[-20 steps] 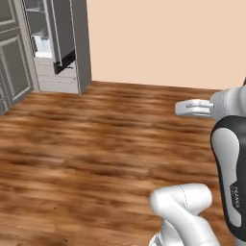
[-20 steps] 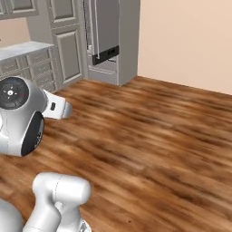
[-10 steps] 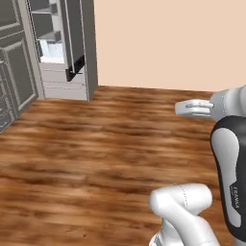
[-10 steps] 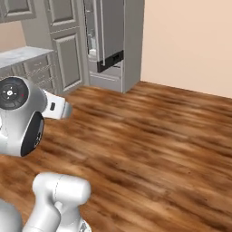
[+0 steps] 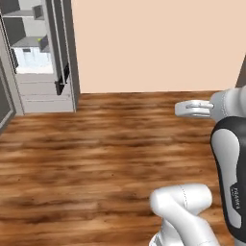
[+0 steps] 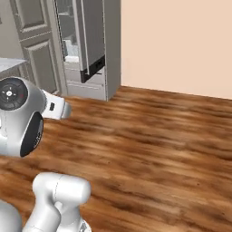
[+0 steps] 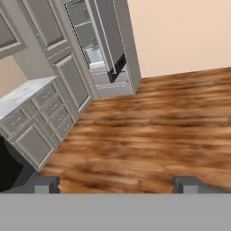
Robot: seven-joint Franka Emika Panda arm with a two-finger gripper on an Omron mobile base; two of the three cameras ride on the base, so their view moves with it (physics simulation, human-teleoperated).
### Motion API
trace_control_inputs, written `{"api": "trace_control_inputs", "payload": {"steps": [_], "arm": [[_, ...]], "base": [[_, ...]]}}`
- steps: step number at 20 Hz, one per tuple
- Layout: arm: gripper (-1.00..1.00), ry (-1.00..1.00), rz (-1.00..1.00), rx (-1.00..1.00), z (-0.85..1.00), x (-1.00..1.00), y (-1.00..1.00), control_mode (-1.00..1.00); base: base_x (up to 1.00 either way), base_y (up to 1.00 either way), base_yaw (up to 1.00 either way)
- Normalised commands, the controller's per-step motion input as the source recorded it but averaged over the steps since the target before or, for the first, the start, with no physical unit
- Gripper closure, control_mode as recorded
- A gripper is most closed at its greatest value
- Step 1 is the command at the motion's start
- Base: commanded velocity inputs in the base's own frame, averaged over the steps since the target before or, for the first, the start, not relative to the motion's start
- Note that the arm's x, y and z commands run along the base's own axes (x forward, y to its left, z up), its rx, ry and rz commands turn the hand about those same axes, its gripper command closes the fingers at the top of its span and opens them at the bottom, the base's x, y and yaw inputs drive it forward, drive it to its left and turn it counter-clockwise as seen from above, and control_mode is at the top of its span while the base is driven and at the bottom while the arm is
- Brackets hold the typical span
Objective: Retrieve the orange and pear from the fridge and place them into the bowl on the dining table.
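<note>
The fridge (image 5: 36, 53) stands at the far left of the left base view with its door open, showing grey shelves and pale drawers. It also rises at the top of the right base view as the fridge (image 6: 93, 36), and in the hand view as the fridge (image 7: 106, 43), several steps away across the wood floor. My gripper (image 7: 116, 184) is open, with only floor between its fingertips (image 7: 43, 182). It hangs in the air as the gripper (image 5: 185, 108), far from the fridge, and shows again as the gripper (image 6: 63, 109). A bit of the pear shows on a fridge shelf; the orange, bowl and dining table are out of view.
Grey base cabinets (image 7: 40, 122) under a marble counter stand left of the fridge, with tall grey cabinet doors (image 6: 38, 54) beside it. A peach wall (image 5: 153, 43) runs behind. Wood floor (image 5: 96, 144) lies open between me and the fridge.
The whole picture has shifted: the base has moved, so the fridge looks nearer and larger and sits more upright in frame. The arm keeps its pose and the gripper stays open.
</note>
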Motion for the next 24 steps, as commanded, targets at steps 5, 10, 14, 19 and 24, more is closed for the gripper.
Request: {"api": "trace_control_inputs", "payload": {"steps": [5,10,14,19,24], "arm": [[-1.0,0.0,0.0,0.0,0.0,0.0,0.0,1.0],[-1.0,0.0,0.0,0.0,0.0,0.0,0.0,1.0],[-1.0,0.0,0.0,0.0,0.0,0.0,0.0,1.0],[-1.0,0.0,0.0,0.0,0.0,0.0,0.0,1.0],[-1.0,0.0,0.0,0.0,0.0,0.0,0.0,1.0]], "base": [[0.92,1.0,-0.41],[0.71,1.0,-0.19],[0.54,1.0,-0.03],[0.5,0.86,0.01],[0.63,0.77,0.12]]}}
